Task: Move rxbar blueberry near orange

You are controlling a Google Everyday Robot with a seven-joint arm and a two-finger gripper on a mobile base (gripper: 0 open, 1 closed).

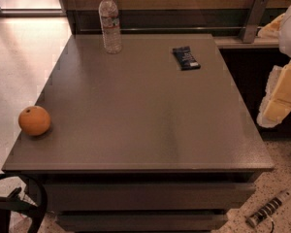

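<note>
Camera view shows me the gripper (pixel 280 98) off the table's (pixel 136 130) right edge, its state something I cannot tell, with the rxbar blueberry (pixel 186 58) lying leftward and farther back, long axis front-to-back, and the orange (pixel 34 121) well beyond.

Open tabletop (pixel 136 125) between rxbar blueberry (pixel 186 58) and orange (pixel 34 121); water bottle (pixel 110 24) at back, aside; gripper (pixel 280 98) beyond right edge.
</note>
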